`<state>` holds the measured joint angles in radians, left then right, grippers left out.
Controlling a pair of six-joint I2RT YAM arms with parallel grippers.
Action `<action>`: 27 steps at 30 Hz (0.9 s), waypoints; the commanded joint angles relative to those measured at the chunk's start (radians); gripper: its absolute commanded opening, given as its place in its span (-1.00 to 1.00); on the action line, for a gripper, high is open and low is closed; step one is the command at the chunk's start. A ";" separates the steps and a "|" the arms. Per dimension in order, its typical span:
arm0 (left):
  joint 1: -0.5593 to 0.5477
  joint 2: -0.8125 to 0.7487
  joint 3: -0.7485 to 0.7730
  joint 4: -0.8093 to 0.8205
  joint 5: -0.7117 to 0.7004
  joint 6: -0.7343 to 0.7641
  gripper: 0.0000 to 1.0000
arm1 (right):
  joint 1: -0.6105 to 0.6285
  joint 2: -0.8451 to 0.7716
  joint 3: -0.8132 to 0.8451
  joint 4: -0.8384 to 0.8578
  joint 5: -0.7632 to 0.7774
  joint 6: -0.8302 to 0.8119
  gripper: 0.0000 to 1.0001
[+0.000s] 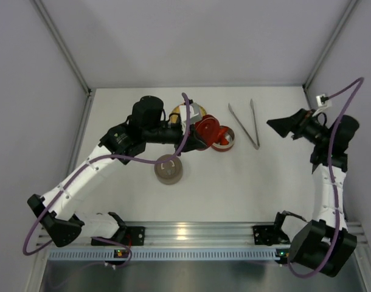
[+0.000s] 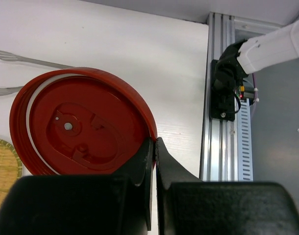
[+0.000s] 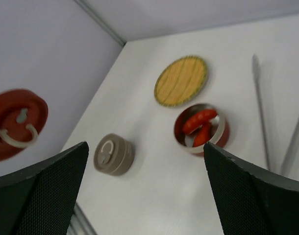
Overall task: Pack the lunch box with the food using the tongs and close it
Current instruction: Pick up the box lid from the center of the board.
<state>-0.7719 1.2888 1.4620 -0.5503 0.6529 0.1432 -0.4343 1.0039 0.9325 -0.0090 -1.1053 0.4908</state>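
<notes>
Top view: left gripper (image 1: 199,141) clamps the red lid (image 1: 207,129) beside the red tin (image 1: 229,145); tongs (image 1: 245,123) lie on the tin's other side.
Left wrist: fingers (image 2: 139,166) pinch the lid's rim.
Right wrist: right gripper (image 3: 144,147) gapes wide; red food pieces (image 3: 201,128) in the tin, woven plate (image 3: 181,81) beyond.

Left arm (image 1: 82,176): from its base at the table's near edge it folds out to the left, then reaches diagonally toward the far middle.
Left wrist: turned toward the right edge.
Left tool (image 2: 154,147): fingers pressed together, pinching the rim of a red lid (image 2: 86,125).
Right arm (image 1: 325,188): rises from the near right corner along the right edge, bent over at the top.
Right tool (image 1: 277,125): raised, pointing left, its fingers (image 3: 46,191) spread wide.
</notes>
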 commanded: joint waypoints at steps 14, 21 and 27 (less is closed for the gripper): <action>0.094 -0.034 -0.032 0.291 0.062 -0.277 -1.00 | 0.483 0.041 -0.276 1.003 -0.002 0.357 0.63; 0.094 -0.025 -0.026 0.294 0.056 -0.300 -1.00 | 0.633 0.101 -0.224 0.913 0.071 0.178 0.59; 0.095 -0.026 -0.035 0.296 0.059 -0.306 -1.00 | 0.732 0.116 -0.159 0.745 0.087 0.005 0.65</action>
<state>-0.6815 1.2736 1.4338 -0.3340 0.6922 -0.1352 0.2558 1.1217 0.7044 0.7681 -1.0428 0.6388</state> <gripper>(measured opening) 0.020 0.817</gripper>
